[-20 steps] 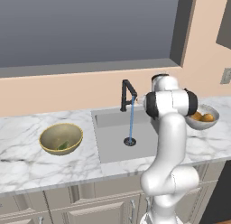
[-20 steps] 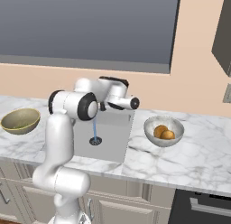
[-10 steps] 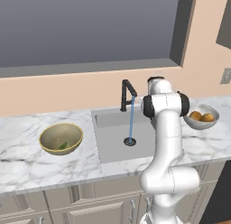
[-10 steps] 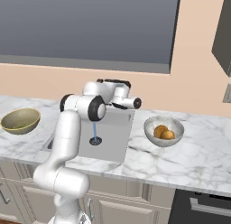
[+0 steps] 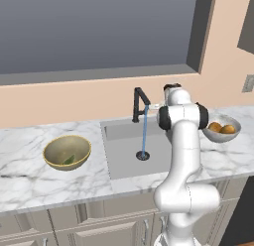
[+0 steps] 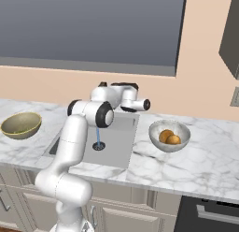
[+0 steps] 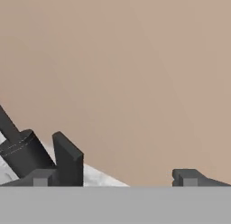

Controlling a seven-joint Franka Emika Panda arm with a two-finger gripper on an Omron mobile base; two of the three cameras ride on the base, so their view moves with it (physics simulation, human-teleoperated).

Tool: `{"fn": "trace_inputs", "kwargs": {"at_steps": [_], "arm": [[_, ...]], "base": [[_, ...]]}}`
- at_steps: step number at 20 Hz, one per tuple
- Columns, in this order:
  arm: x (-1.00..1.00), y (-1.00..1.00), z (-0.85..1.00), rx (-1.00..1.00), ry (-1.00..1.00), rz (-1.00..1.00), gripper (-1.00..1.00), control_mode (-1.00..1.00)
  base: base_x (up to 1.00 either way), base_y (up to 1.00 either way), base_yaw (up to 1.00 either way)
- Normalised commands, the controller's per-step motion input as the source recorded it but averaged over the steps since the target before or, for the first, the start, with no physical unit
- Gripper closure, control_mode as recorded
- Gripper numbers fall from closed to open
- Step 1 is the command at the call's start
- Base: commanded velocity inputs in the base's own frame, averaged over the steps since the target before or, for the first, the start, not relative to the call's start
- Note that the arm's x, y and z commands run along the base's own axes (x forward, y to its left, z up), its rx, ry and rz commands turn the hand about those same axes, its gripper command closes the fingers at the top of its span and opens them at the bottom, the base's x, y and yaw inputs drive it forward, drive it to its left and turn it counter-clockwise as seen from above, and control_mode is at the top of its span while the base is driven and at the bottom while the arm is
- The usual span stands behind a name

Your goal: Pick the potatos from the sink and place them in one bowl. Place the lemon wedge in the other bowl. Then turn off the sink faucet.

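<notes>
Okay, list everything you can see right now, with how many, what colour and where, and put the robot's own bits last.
Potatoes: two, orange-brown, inside the silver bowl.
Silver bowl: one, pale grey, on the counter right of the sink.
Gold bowl: one, dull gold, on the counter left of the sink.
Lemon wedge: one, olive green, inside the gold bowl.
Sink: one, grey, set into the counter.
Faucet: one, black, behind the sink, water running from it to the drain.
Counter: one, white marble, above pale cabinets.
Window: one, dark, above the counter.
Arm: one, white, in front of the sink.
Claw: one, dark, open, beside the faucet.
</notes>
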Motion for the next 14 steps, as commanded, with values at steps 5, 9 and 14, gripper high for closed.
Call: {"fn": "trace_inputs", "kwargs": {"at_steps": [5,9,14], "arm": [[0.03,0.95,-0.07,0.00,0.00,0.00,-1.00,-1.00],[0.41,0.77,-0.14,0.03,-0.01,0.10,-1.00,-1.00],[0.98,0.03,-0.23,0.14,-0.05,0.51,-1.00,-1.00]], "base": [[0.00,0.00,0.00],[0.00,0.00,0.00],[0.00,0.00,0.00]]}}
